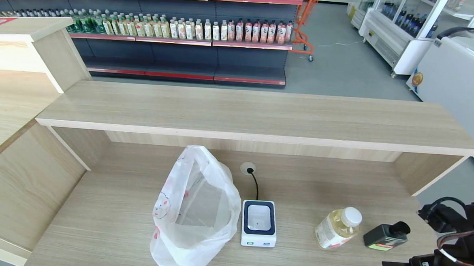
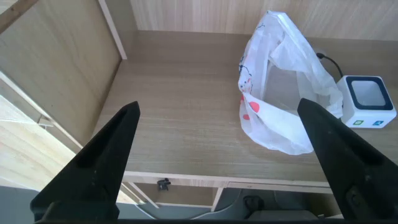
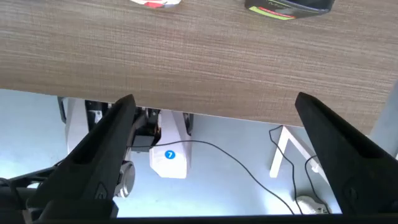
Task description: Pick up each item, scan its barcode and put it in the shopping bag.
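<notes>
Currently: both grippers open and empty; both items stand on the checkout counter (image 1: 114, 224).

The left gripper (image 2: 219, 112) has its fingers (image 2: 99, 168) spread wide with nothing between them. It hangs above the counter's left part, and the white plastic shopping bag (image 2: 280, 93) stands open-mouthed beyond its fingertips. The barcode scanner (image 1: 259, 223) sits just beside the bag on its right, cable attached. The right gripper (image 3: 216, 106) is likewise fully spread and grips nothing, positioned off the counter's near edge. Both task items stand upright past its fingertips, well apart from them: a clear bottle of pale yellow liquid (image 1: 337, 228) with a white cap, right of the scanner, and a dark green bottle (image 1: 385, 235) with a black cap, near the first.
</notes>
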### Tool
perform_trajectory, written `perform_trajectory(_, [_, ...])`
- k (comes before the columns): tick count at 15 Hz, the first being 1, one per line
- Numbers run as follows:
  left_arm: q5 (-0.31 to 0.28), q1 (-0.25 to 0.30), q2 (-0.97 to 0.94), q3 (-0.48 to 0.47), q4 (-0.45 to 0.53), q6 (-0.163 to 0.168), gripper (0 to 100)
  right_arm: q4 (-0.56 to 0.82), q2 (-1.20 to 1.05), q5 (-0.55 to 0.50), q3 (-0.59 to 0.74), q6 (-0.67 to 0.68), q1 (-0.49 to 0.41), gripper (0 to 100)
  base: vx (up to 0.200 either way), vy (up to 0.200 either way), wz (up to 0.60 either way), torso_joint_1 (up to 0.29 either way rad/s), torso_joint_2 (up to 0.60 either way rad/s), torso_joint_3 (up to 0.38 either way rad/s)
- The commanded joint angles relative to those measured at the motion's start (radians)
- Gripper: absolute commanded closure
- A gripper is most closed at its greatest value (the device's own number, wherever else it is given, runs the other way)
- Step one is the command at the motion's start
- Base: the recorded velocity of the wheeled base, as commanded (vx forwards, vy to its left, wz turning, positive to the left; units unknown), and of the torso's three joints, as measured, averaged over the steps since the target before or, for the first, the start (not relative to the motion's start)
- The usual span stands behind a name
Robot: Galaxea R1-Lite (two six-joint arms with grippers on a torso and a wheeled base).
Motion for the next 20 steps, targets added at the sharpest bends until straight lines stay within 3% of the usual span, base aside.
perform_trajectory(1, [0.0, 0.0, 0.0, 0.0, 0.0, 0.0, 0, -0.067, 0.15, 0.002, 0.031, -0.008, -0.007, 0, 0.0, 0.0, 0.0, 0.0, 0.0, 0.0])
perform_trajectory(12, [0.0, 0.0, 0.0, 0.0, 0.0, 0.0, 0, -0.626, 0.526, 0.124, 0.048, -0.036, 0.044, 0, 0.0, 0.0, 0.0, 0.0, 0.0, 0.0])
perform_trajectory(20, [0.0, 0.0, 0.0, 0.0, 0.0, 0.0, 0, -0.89, 0.684, 0.137, 0.045, -0.074, 0.095, 0, 0.0, 0.0, 0.0, 0.0, 0.0, 0.0])
